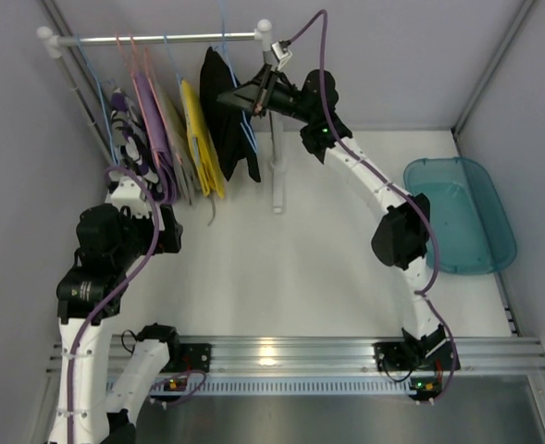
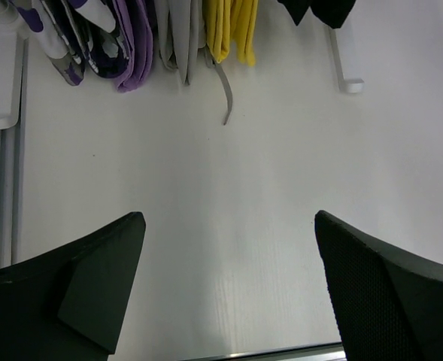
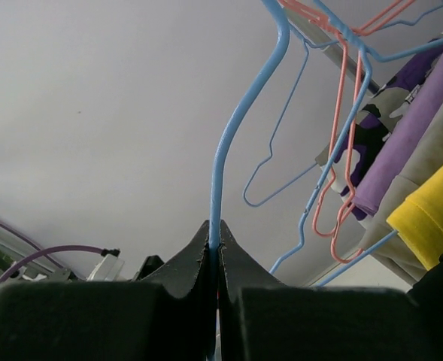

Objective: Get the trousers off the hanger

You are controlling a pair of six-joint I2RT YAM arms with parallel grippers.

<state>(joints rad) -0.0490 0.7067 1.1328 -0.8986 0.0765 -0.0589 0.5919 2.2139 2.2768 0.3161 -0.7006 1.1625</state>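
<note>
- Your right pincer (image 3: 214,239) is pinched shut on the light-blue wire of the hanger (image 3: 223,150), low on the stem that climbs to the hook at the top of the right wrist view.
- The trousers (image 1: 226,106) hang black and folded on that hanger, its hook up off the rail (image 1: 161,39), upper middle of the top view, just right of the yellow garment (image 1: 201,139).
- Your left pincer (image 2: 229,293) stands wide and holds nothing, over bare bench (image 2: 229,210), with the garment hems along the top edge of its view.
- Step in hand, as I judge it: securing the hanger. The trousers are not yet off.
- Next you likely have 2 options: carry the hanger away from the rail, or bring the left pincer up to the black cloth and draw it off while the right steadies the wire.
- Mind the pink hangers (image 3: 351,150) crowding alongside.
</note>
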